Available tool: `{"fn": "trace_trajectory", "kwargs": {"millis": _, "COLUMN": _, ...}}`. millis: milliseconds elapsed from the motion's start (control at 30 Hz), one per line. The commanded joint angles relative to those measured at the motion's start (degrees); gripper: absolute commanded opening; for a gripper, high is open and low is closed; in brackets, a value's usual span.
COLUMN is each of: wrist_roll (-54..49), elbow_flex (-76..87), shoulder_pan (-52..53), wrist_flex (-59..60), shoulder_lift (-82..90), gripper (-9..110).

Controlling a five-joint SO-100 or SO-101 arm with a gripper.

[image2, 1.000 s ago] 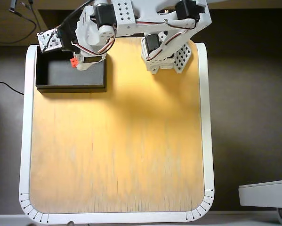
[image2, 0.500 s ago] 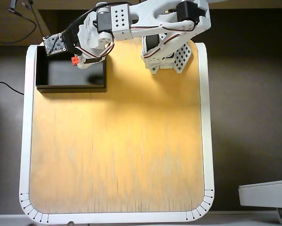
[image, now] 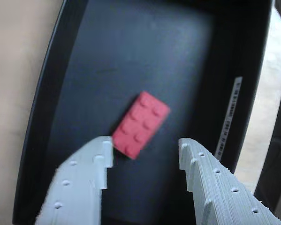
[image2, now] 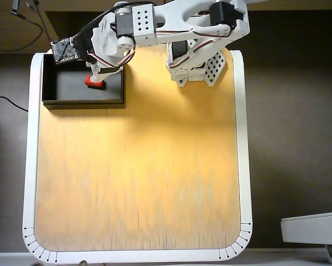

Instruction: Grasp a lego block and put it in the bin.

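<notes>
The red lego block (image: 141,124) lies on the dark floor of the black bin (image: 51,93), studs up and turned diagonally. My gripper (image: 146,152) hangs open above it, with nothing held between the two white fingers (image: 93,173). The left fingertip overlaps one corner of the block in the wrist view. In the overhead view the lego block (image2: 93,83) sits in the right half of the bin (image2: 82,101) at the table's far left corner. The gripper (image2: 101,71) hovers over the bin's far right part.
The arm's white base (image2: 196,66) stands at the far edge of the orange tabletop (image2: 138,166), right of the bin. A white rim (image2: 28,166) runs around the table. A label strip (image: 228,117) is on the bin's right wall.
The gripper has opened over the bin. The red block has left the fingers and now lies on the bin floor, a little nearer the bin's front wall.
</notes>
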Motion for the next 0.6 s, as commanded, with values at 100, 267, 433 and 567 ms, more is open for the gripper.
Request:
{"fn": "trace_trajectory", "kwargs": {"millis": 100, "wrist_roll": -2.2, "elbow_flex": -4.2, "shoulder_pan": 0.6, "wrist_flex": -1.8, "shoulder_lift": 3.7, "gripper": 25}}
{"fn": "trace_trajectory", "kwargs": {"millis": 267, "wrist_roll": -7.6, "elbow_flex": -7.4, "shoulder_pan": -2.8, "wrist_flex": -1.8, "shoulder_lift": 6.2, "gripper": 25}}
{"fn": "trace_trajectory", "kwargs": {"millis": 433, "wrist_roll": -18.0, "elbow_flex": -15.9, "shoulder_pan": -11.8, "wrist_flex": -1.7, "shoulder_lift": 8.3, "gripper": 25}}
{"fn": "trace_trajectory", "kwargs": {"millis": 567, "wrist_roll": -23.1, "elbow_flex": -21.9, "shoulder_pan": -19.1, "wrist_flex": -1.8, "shoulder_lift": 9.8, "gripper": 25}}
